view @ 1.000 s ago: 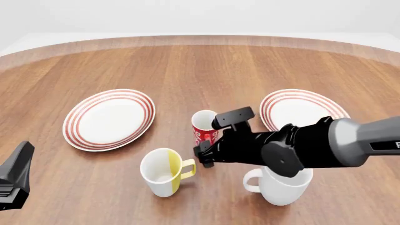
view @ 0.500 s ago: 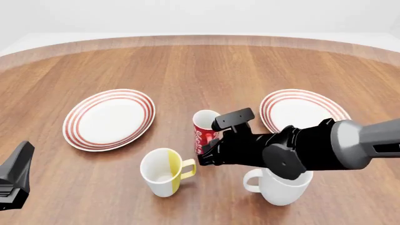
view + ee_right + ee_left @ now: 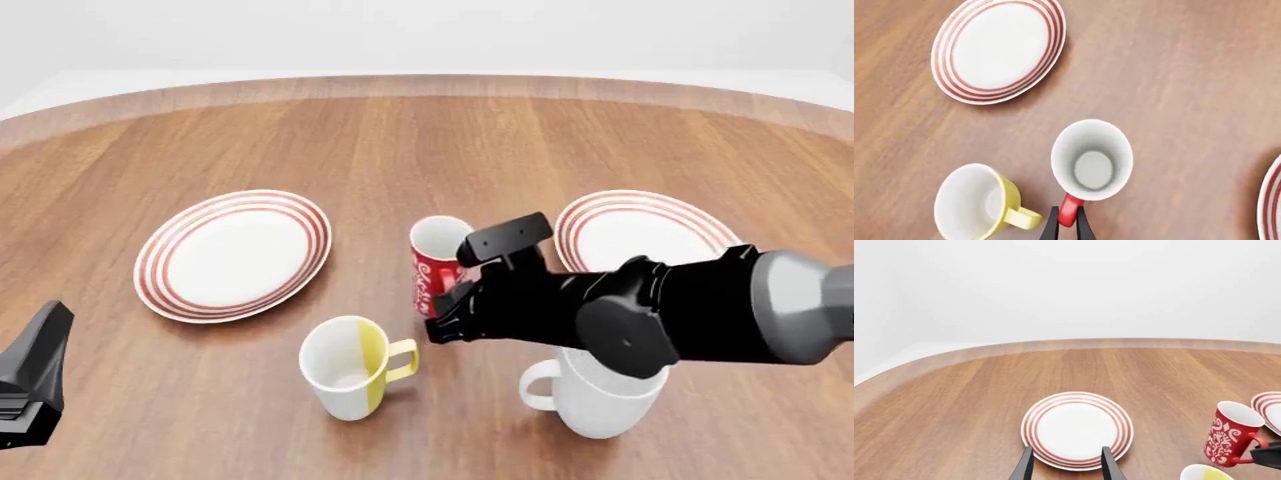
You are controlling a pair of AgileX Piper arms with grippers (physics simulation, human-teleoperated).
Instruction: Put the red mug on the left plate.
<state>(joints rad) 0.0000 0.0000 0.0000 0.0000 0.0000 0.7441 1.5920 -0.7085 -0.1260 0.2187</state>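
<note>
Red mug [image 3: 435,262]: held upright near the centre of the front view, just above the wooden table [image 3: 441,140], white interior visible, white swirl pattern on its side. The right wrist view looks straight down into it; the red handle [image 3: 1067,212] is pinched between the two black fingers of the right gripper [image 3: 1067,227], which are pressed against the handle from both sides. In the front view the bulk of the right arm [image 3: 641,320] covers the mug's lower right side and the fingers themselves.

Left plate [image 3: 234,252]: centre-left of the front view, flat on the table, white with thin red rings, nothing on it. Mug and plate are well apart, with bare wood between them.

Left gripper [image 3: 1066,465]: fingers spread, holding nothing; in the left wrist view the two tips frame the near rim of the left plate. In the front view only a dark part of the left arm [image 3: 30,385] shows at the lower left corner.

Other items: white-and-yellow mug [image 3: 350,367] in the lower centre of the front view, just beside the red mug; big white mug [image 3: 598,395] lower right, partly under the right arm; second ringed plate [image 3: 641,228] at centre right.
</note>
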